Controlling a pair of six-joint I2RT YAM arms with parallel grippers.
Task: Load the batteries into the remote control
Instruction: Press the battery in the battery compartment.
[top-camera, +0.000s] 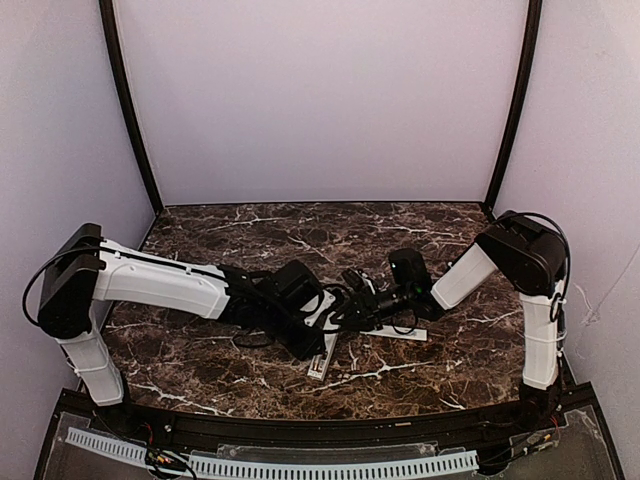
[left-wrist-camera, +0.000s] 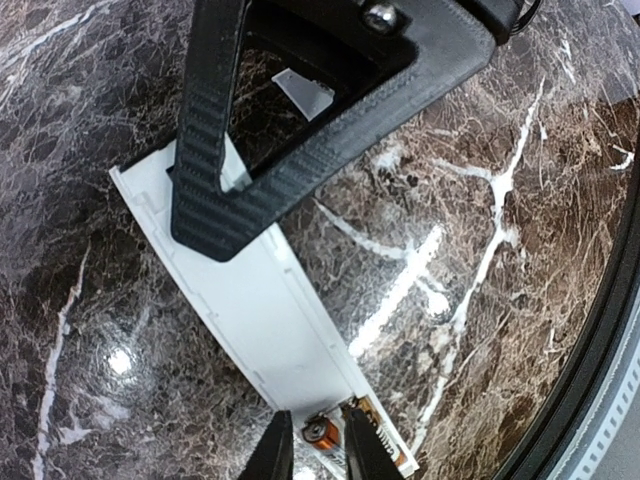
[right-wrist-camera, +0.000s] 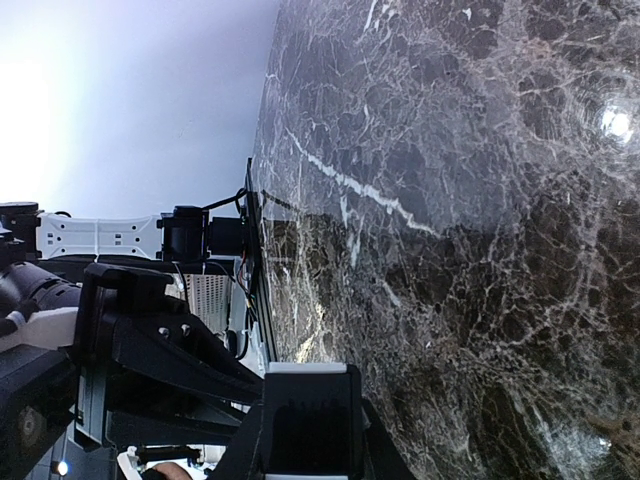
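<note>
The white remote control (left-wrist-camera: 255, 300) lies on the marble with its back up and the battery bay open at its near end. One gold and dark battery (left-wrist-camera: 392, 447) lies in the bay. My left gripper (left-wrist-camera: 320, 450) is shut on a second battery (left-wrist-camera: 320, 434), held end-up over the bay beside the first. My right gripper (right-wrist-camera: 308, 400) is shut on the remote's far end (right-wrist-camera: 305, 425), and one of its black fingers (left-wrist-camera: 225, 205) rests across the remote. In the top view both grippers meet over the remote (top-camera: 322, 358) at the table's middle.
A thin flat white cover strip (top-camera: 405, 333) lies on the marble just right of the grippers. The table's dark front rim (left-wrist-camera: 600, 330) runs close to the remote's near end. The left arm (top-camera: 160, 280) crosses the left side.
</note>
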